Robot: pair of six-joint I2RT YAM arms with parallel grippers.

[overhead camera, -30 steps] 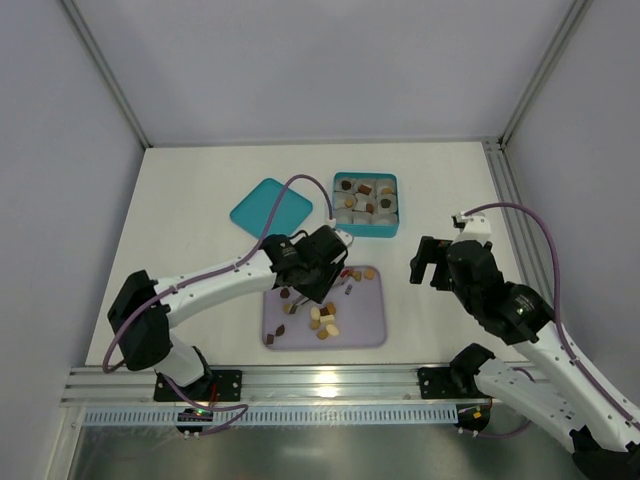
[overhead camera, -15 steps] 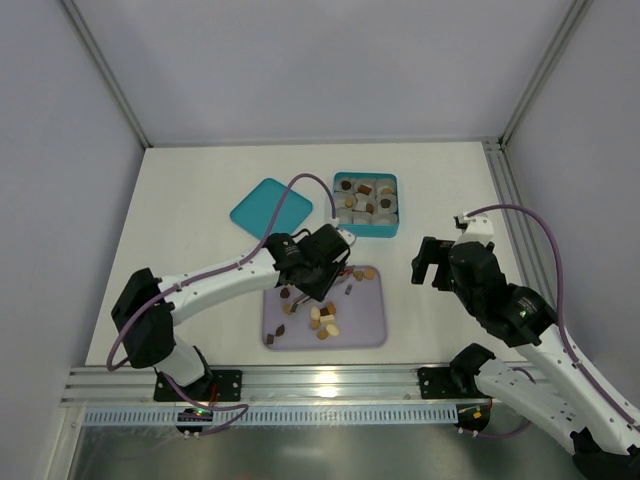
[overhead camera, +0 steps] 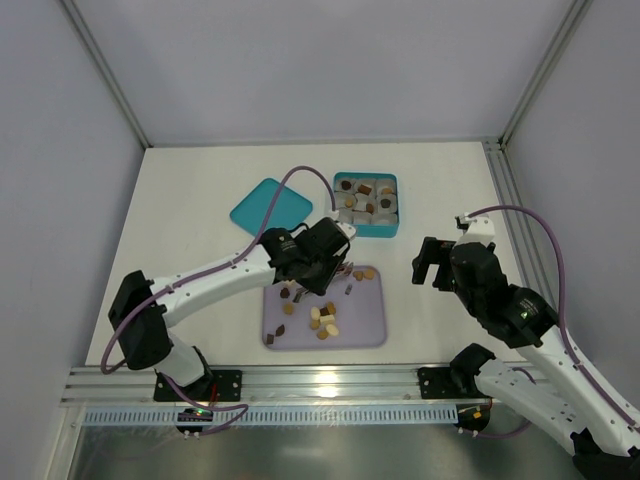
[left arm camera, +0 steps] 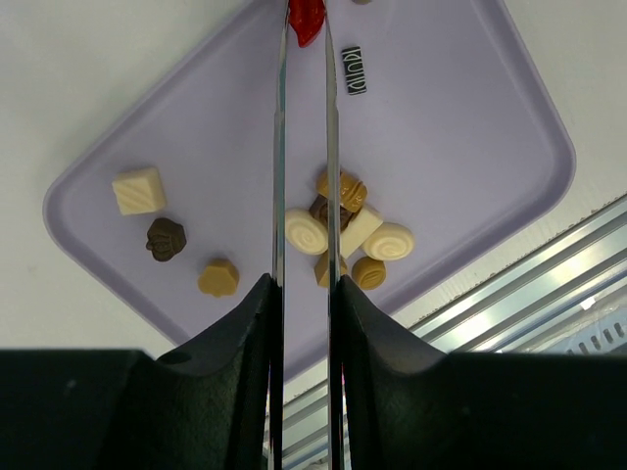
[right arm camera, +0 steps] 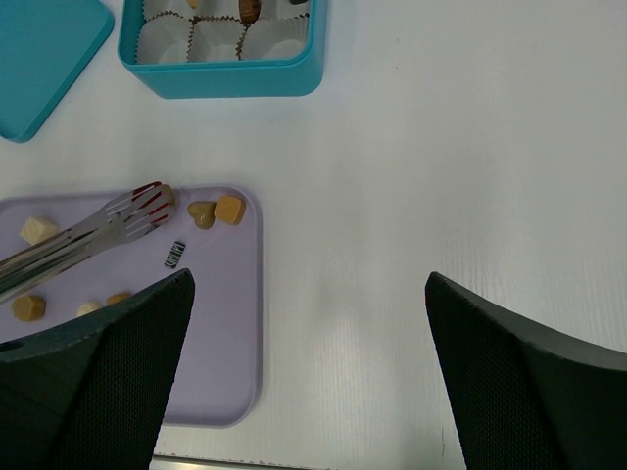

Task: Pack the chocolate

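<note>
Lid on the far left, so starting there: a teal lid [overhead camera: 271, 207] lies flat on the white bench [overhead camera: 190, 200], left of centre in the top view and near the box, but not on it.

Next over is the left gripper [left arm camera: 304, 294]. It's clamped on a pair of metal tongs [left arm camera: 278, 147] with slotted tips. The two blades are squeezed nearly together with just a thin gap between them. I honestly can't tell if anything is pinched at the tips.

Under the tongs sits a lilac tray [left arm camera: 460, 127], low in the middle of the top view. That's where a lot of the chocolate [left arm camera: 338, 230] is, loose. A tan and cream cluster sits near the bottom edge of the tray in the left wrist view. A cream cube, a dark lump and a tan piece lie further left. The right wrist view shows two more tan pieces just beside the tongs' tips. There's also a small black-and-white striped bit [left arm camera: 354, 70] on the tray.

Up and to the right is the open teal box [right arm camera: 220, 78]. It's lined with white crinkled cups [right arm camera: 220, 39], and several cups have chocolate in them.

Far right, the right gripper [right arm camera: 309, 284] hangs over bare bench with its jaws spread wide and nothing in them, well apart from the tray.
</note>
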